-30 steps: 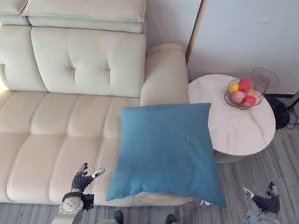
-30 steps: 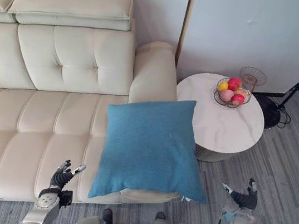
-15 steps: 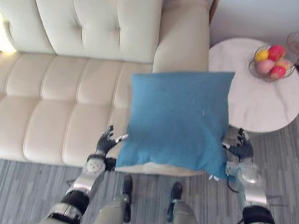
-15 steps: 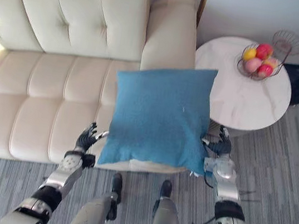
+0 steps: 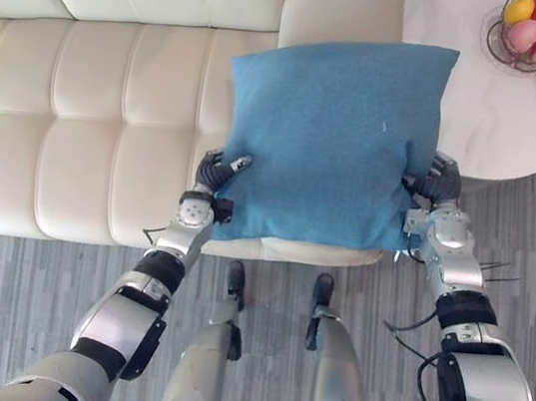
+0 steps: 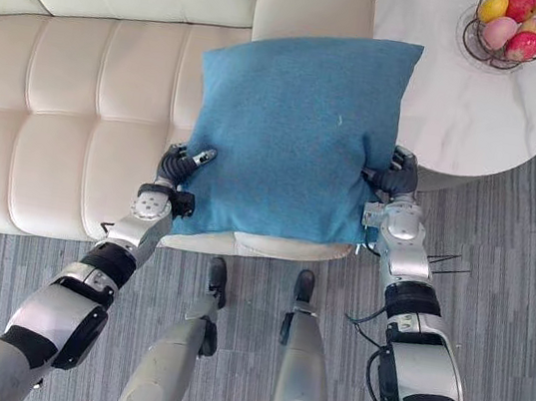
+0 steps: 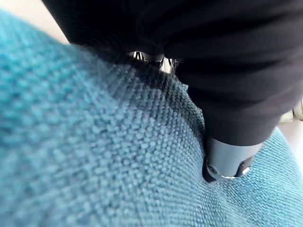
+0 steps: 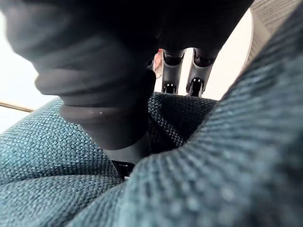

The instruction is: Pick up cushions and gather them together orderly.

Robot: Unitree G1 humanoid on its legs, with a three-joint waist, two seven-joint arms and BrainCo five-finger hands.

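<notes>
The left arm (image 5: pixel 120 315) at 7 o'clock and the right arm (image 5: pixel 480 378) at 5 o'clock are showing smooth silver-grey shells broken by black bands at the joints. A dark ribbed cover is wrapping each wrist. The left robot hand (image 5: pixel 213 174) and right robot hand (image 5: pixel 439 181) are showing dark fingers.

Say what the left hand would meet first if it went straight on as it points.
The blue cushion: the left hand is at its edge, thumb on top, so nothing lies between them.
</notes>
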